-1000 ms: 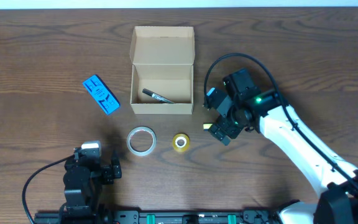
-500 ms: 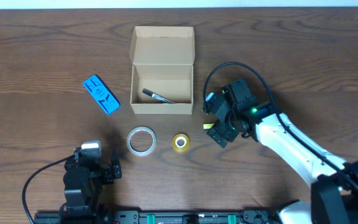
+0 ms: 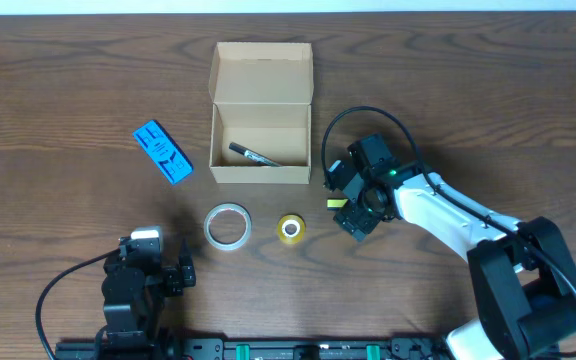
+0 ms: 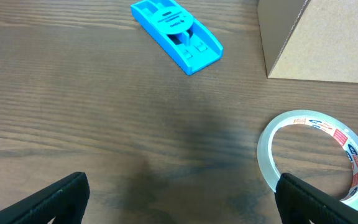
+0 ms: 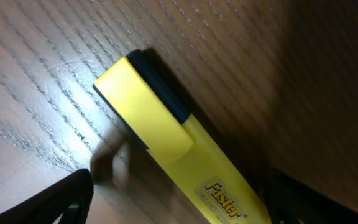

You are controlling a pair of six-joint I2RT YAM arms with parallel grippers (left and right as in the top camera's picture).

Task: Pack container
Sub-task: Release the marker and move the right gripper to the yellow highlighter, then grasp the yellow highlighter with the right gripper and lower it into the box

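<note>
The tan cardboard container (image 3: 261, 130) stands open at the table's middle back, flap lid up, with a black pen (image 3: 254, 155) inside. My right gripper (image 3: 351, 207) is low over the table, right of the container, open around a yellow highlighter (image 5: 173, 146) that lies between its fingers; the highlighter's tip shows in the overhead view (image 3: 336, 203). My left gripper (image 4: 178, 196) is open and empty near the front left, over bare wood. A clear tape roll (image 3: 227, 225) and a small yellow tape roll (image 3: 290, 228) lie in front of the container.
A blue plastic piece (image 3: 162, 151) lies left of the container, also in the left wrist view (image 4: 176, 34). The clear tape roll (image 4: 316, 155) sits by my left gripper's right finger. The container's corner (image 4: 316, 37) shows at the left wrist view's top right.
My right gripper has moved a little left and down toward the table, closing in around the yellow highlighter. The left arm has not moved.
</note>
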